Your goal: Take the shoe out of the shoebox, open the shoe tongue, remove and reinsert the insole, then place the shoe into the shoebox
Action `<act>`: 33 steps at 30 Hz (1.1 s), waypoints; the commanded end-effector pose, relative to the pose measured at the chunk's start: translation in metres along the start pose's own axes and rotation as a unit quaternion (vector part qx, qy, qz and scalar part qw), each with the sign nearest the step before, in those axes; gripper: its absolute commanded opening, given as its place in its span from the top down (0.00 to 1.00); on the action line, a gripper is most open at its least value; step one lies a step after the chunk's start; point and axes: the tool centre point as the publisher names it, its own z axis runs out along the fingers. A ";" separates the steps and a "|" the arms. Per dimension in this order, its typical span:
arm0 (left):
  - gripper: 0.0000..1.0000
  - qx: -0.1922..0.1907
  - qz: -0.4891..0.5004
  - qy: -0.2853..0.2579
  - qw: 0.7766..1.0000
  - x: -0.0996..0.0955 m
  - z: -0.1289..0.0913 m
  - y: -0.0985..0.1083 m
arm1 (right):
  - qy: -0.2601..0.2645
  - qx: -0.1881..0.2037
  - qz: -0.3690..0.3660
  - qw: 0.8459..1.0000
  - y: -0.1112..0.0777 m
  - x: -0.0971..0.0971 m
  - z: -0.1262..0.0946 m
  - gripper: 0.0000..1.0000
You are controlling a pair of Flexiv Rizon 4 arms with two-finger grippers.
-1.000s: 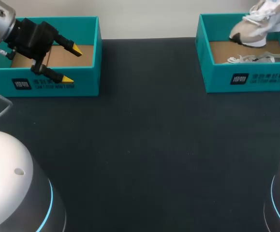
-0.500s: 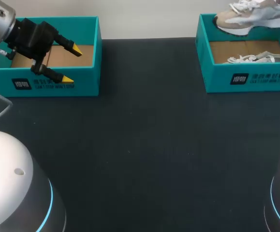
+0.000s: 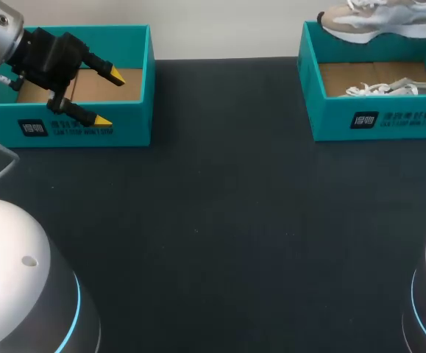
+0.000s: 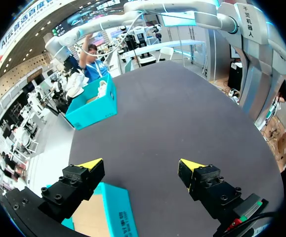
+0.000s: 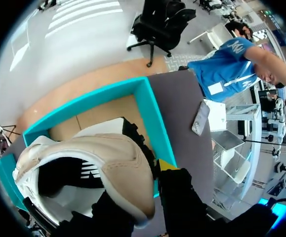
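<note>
Head view shows the shoe (image 3: 378, 18), beige with a white sole, held in the air over the back wall of the right box (image 3: 378, 118), a teal box that stands at the table's far right corner. The gripper that carries it is out of this picture. White laces (image 3: 389, 90) of something lie on the cardboard floor inside that box, near its front wall. At the far left corner of the dark table (image 3: 213, 220) stands the left box (image 3: 65, 129), also teal, and the left gripper (image 3: 107, 96) hangs over its front wall with its fingers spread wide and nothing between them. In the left wrist view the left gripper (image 4: 142, 165) shows the same wide gap, one finger above the corner of the left box (image 4: 115, 212) and the other above bare table, with the right box (image 4: 93, 106) well ahead at the far end. In the right wrist view the right gripper (image 5: 138, 187) is clamped on the shoe (image 5: 98, 163) at its heel end, toe pointing away; one yellow fingertip (image 5: 166, 164) shows tight against the shoe's side, while the other is hidden inside the shoe. The open right box (image 5: 152, 118) lies below the shoe.
</note>
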 end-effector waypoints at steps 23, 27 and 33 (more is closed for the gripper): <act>0.00 -0.001 0.000 0.001 1.000 0.000 -0.001 0.000 | -0.014 -0.074 0.058 0.995 0.004 0.000 0.065 1.00; 0.00 -0.001 0.000 0.001 1.000 0.000 -0.001 0.000 | -0.019 -0.087 0.061 0.994 0.007 0.002 0.072 1.00; 0.00 -0.001 0.000 0.001 1.000 0.000 -0.001 0.000 | -0.016 -0.082 0.046 0.995 0.010 0.009 0.081 1.00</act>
